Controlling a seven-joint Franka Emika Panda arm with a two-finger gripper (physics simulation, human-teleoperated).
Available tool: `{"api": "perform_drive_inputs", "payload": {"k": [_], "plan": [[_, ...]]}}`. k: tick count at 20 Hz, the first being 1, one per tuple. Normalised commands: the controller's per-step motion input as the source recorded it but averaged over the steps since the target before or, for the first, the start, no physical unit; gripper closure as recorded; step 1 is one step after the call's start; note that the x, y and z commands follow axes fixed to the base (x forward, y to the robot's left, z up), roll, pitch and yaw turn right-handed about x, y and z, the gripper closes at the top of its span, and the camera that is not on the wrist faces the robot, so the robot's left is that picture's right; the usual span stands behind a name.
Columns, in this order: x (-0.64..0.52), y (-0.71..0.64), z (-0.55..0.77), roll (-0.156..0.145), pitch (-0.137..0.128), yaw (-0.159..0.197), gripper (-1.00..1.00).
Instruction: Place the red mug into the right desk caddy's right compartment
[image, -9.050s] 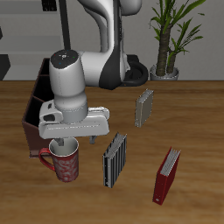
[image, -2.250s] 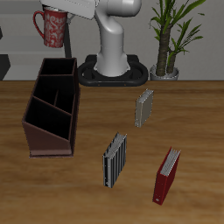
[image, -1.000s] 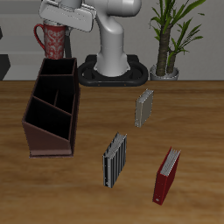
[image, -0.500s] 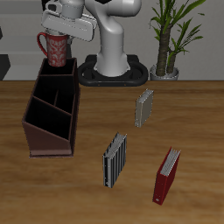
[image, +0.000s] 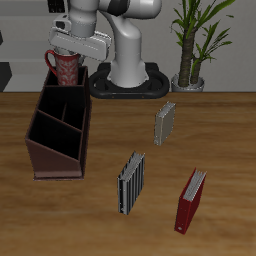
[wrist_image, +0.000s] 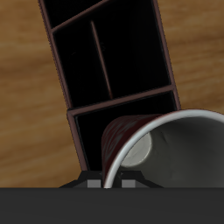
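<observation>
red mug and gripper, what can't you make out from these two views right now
- Gripper fingers: exterior view, hidden behind the gripper body; wrist view shows only their tips at the bottom edge, closed on the mug's rim.
- Red mug base: exterior view, the right desk caddy wall covers it; whether it touches the right compartment floor is hidden.
- Mug handle: wrist view, not visible.

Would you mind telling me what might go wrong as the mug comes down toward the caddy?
The red mug hangs low over the right desk caddy, at its far end. In the wrist view the mug overlaps the right compartment and its wall, so its base or handle may catch the rim and tip when released.
</observation>
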Motion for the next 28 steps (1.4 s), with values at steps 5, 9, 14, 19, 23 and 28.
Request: {"api": "perform_drive_inputs", "payload": {"k": [5, 9, 14, 19, 23, 28], "plan": [[0.13, 0.04, -0.48, 0.004, 0.09, -0.049, 1.0], [0.0, -0.05, -0.47, 0.024, 0.101, -0.089, 1.0], [-0.08, 0.03, -0.3, 0.021, 0.047, -0.056, 1.0], [-0.06, 0.02, -0.18, 0.024, 0.051, -0.075, 1.0], [0.02, 0.14, -0.22, 0.022, 0.039, -0.028, 1.0], [0.09, 0.16, -0.24, 0.086, 0.114, -0.067, -1.0]]}}
